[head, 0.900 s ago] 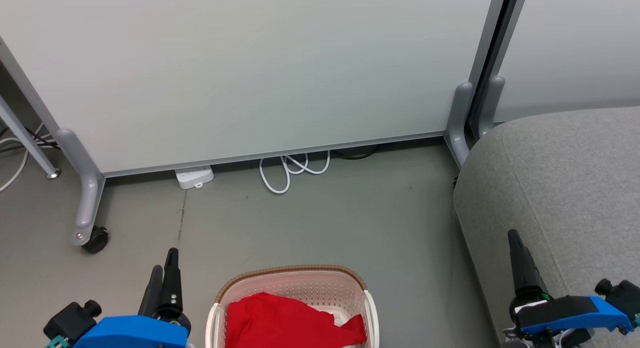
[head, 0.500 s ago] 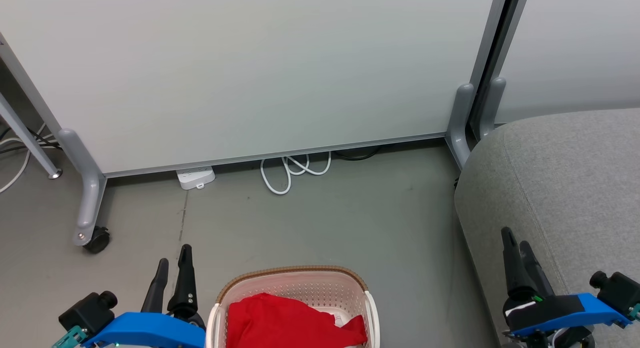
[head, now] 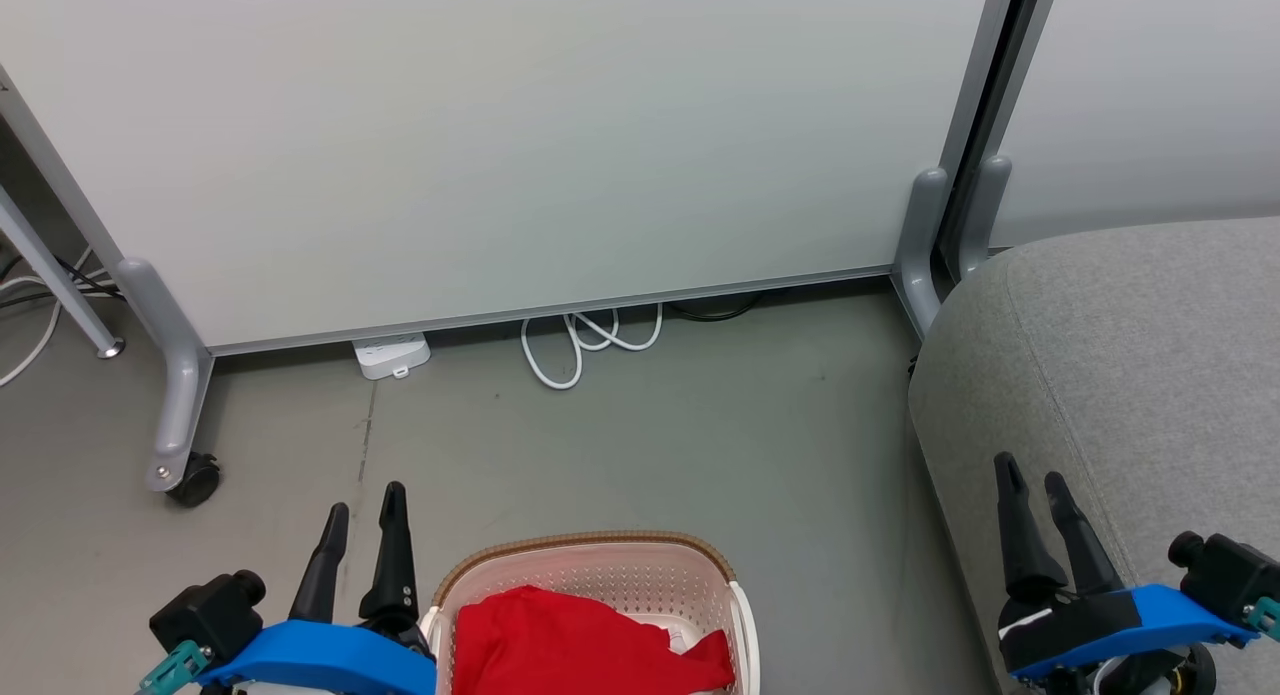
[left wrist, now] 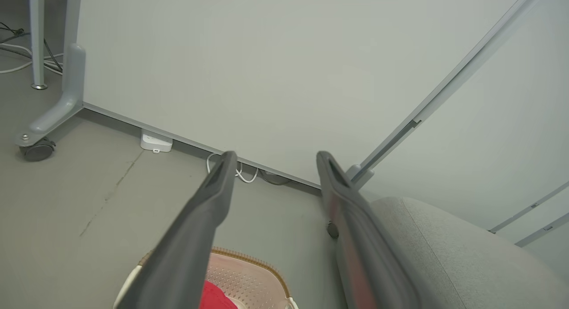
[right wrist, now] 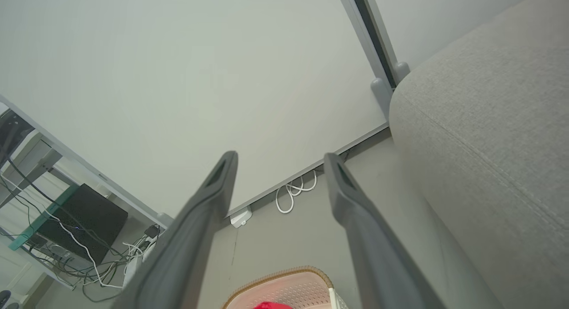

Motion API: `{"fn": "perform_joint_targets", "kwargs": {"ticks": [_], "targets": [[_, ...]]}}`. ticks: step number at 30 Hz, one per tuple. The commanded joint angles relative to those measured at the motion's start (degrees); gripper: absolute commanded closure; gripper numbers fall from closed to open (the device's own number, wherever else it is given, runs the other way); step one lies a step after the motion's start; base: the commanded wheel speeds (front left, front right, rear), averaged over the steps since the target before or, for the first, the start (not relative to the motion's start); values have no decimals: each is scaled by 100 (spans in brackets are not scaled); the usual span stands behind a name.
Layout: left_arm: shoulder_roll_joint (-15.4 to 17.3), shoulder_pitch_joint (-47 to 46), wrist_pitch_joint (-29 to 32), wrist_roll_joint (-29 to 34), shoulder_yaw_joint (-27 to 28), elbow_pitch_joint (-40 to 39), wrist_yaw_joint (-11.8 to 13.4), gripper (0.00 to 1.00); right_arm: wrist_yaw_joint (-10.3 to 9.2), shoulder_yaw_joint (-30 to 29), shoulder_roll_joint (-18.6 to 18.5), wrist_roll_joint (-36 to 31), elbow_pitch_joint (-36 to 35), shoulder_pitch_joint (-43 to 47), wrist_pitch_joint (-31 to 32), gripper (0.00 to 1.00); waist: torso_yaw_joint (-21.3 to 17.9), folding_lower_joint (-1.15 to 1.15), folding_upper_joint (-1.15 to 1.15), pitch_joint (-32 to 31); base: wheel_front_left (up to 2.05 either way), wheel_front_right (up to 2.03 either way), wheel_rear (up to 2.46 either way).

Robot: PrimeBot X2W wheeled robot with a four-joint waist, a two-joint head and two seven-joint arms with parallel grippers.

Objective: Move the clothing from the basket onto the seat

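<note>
Lying in the basket [head: 590,541], clothing [head: 570,640] sits between spread left tool [head: 367,499] and spread right tool [head: 1028,469]

Left tool [head: 367,499] and right tool [head: 1028,469] both held low, jaws apart.

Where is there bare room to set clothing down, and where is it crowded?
The seat is bare on top, from its rounded edge to the partition behind. Floor between basket and coiled cable is free too. Crowded: the basket, holding red clothing.
</note>
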Motion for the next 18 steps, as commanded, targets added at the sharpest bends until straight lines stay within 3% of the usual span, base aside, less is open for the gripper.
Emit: {"fn": "perform_joint_targets", "kwargs": {"ticks": [1,18], "targets": [[42,-138,-69,115,-21,-65,30,0,0,13,-25,-158,-88,2,-32,0,2,0,0,-1,0,0,0],[-6,-148,-320,872,-91,-136,68,0,0,17,-28,-1201,-198,63,-132,0,-8,0,0,10,0,0,0]]}}
